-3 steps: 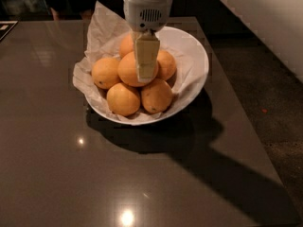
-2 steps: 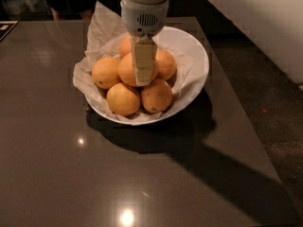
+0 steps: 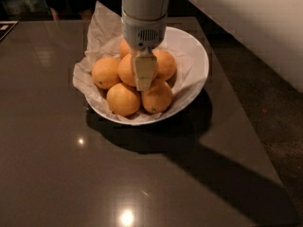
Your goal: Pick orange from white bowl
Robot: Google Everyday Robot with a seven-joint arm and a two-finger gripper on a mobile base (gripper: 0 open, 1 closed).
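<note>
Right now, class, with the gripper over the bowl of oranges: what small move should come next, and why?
Probably a small straight descent. The gripper hangs directly over the orange at the middle of the pile in the white bowl, and that orange rests among its neighbours, not yet lifted.

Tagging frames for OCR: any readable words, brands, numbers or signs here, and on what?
None readable.
The gripper, down over the orange in the white bowl, shows only a vent grille, no lettering.
The paper lining and the table are unmarked.
A pale patch at the table's far-left edge cannot be read.
</note>
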